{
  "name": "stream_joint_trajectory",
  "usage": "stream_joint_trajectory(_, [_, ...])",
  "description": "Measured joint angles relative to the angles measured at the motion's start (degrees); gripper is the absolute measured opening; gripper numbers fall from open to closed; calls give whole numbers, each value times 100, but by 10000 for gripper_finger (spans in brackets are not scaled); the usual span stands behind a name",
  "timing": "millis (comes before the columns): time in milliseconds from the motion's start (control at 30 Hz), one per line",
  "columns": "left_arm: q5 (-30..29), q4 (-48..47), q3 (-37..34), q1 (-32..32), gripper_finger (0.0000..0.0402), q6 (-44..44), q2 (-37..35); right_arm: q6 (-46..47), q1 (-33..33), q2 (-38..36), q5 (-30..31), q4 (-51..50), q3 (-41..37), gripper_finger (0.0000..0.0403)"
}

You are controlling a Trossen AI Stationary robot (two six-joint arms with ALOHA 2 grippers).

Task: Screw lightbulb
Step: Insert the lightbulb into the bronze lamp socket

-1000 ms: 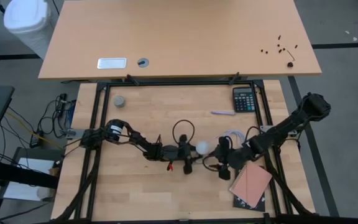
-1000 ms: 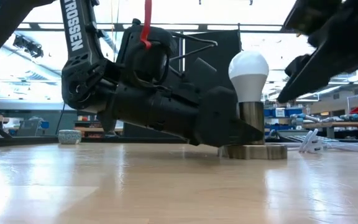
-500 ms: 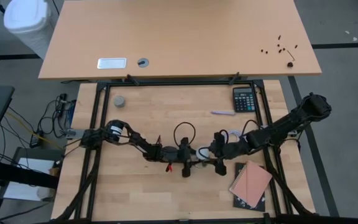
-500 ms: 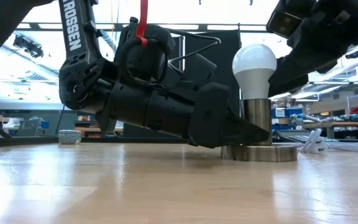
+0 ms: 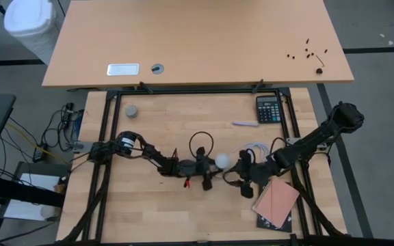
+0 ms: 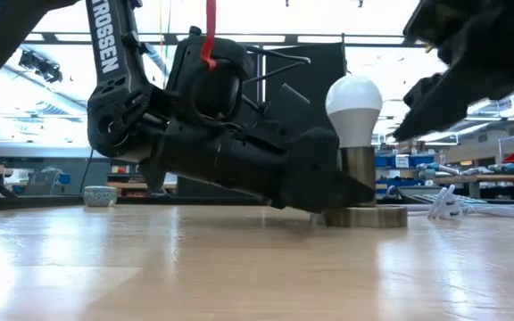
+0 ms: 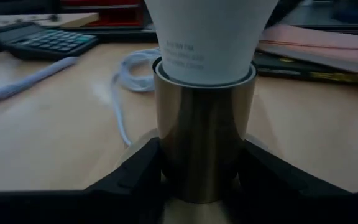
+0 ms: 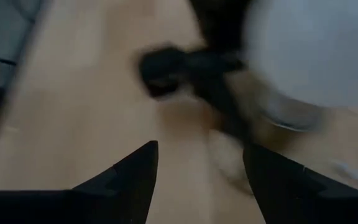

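The lightbulb [image 6: 354, 109] stands upright in a brass socket [image 6: 359, 176] mid-counter [image 5: 156, 212]. The left gripper [image 7: 197, 180] clamps that socket with its fingers; the right gripper [image 8: 197, 165] hovers beside the lightbulb (fingers apart, empty).

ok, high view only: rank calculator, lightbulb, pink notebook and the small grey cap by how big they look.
1. pink notebook, clearly largest
2. calculator
3. lightbulb and small grey cap look about alike; no ranking between them, and only the bulb's top shows from above.
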Motion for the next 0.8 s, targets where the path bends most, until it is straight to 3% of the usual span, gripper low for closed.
stream_joint_trajectory(233, [723, 100, -3, -3, 193, 207, -2, -70, -326, 0, 103, -37, 0, 255])
stream_joint_trajectory(400, [798, 114, -7, -3, 193, 205, 0, -372, -421, 0, -212, 348, 0, 280])
stream_joint_trajectory(733, [247, 114, -7, -34, 193, 14, 0, -83, -177, 0, -464, 490, -2, 309])
stream_joint_trajectory(800, [-38, 110, -5, -29, 193, -101, 0, 85, -51, 0, -785, 563, -2, 309])
